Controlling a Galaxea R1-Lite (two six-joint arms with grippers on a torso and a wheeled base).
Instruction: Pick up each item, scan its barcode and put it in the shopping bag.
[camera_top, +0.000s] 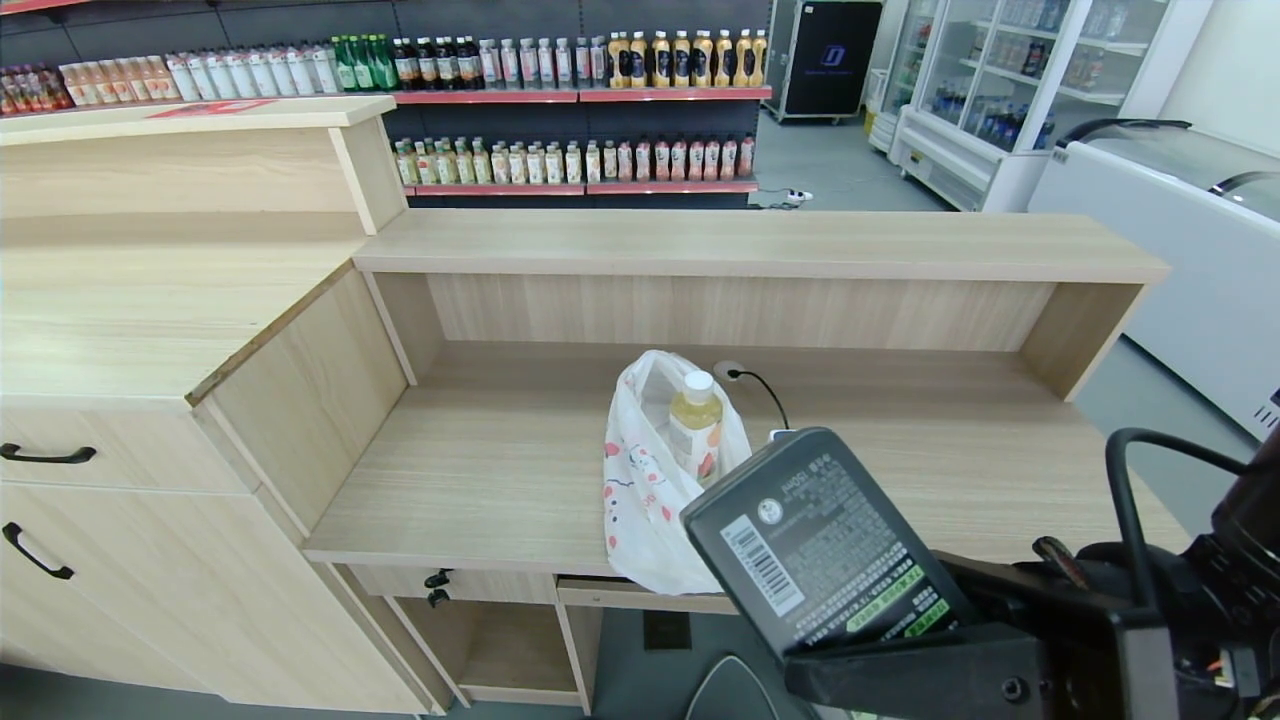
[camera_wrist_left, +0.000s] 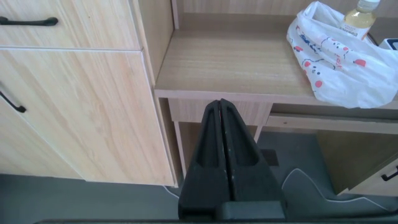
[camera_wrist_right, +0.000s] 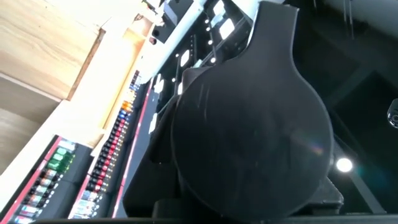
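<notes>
My right gripper (camera_top: 900, 655) is shut on the lower end of a black pouch (camera_top: 820, 540), held up in front of the counter at the lower right of the head view. Its white barcode label (camera_top: 762, 565) faces the head camera. Close up in the right wrist view, the pouch's (camera_wrist_right: 249, 137) dark back is what I see. A white shopping bag (camera_top: 645, 500) with red prints stands on the counter, a yellow juice bottle (camera_top: 695, 420) upright inside it. My left gripper (camera_wrist_left: 222, 112) is shut on nothing, high before the counter's front edge, left of the bag (camera_wrist_left: 348, 59).
The bag rests on a wooden counter (camera_top: 480, 470) recessed under a raised ledge (camera_top: 760, 245). A black cable (camera_top: 765, 390) runs behind the bag to a small device (camera_wrist_left: 390, 43). Drawers with black handles (camera_top: 45, 455) are on the left. Drink shelves stand behind.
</notes>
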